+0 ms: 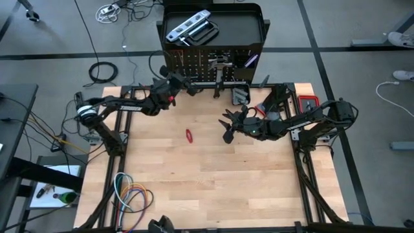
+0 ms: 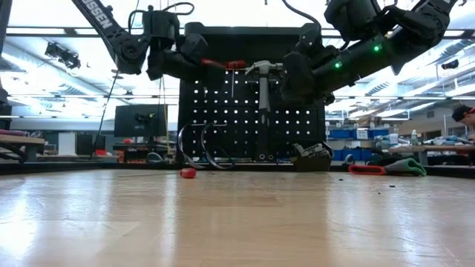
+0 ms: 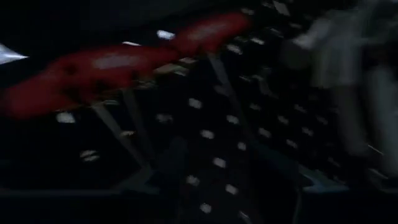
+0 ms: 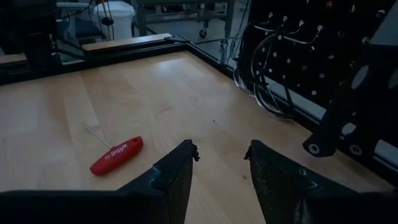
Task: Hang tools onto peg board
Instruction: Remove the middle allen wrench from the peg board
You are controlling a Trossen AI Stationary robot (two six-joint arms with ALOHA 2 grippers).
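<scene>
Peg board [image 2: 252, 111] upright at table's far edge; hammer [image 2: 263, 81] hanging on it. Left gripper [image 1: 173, 83] against peg board's upper left, fingers part open near red-handled tools [image 3: 118, 65] at board face. Right gripper [image 4: 221, 158] above table, in front of peg board, fingers spread, empty. Red-handled screwdriver [image 4: 115, 155] flat on table [image 1: 213, 181], well short of peg board. Level [image 1: 187, 27] in tray atop peg board stand.
</scene>
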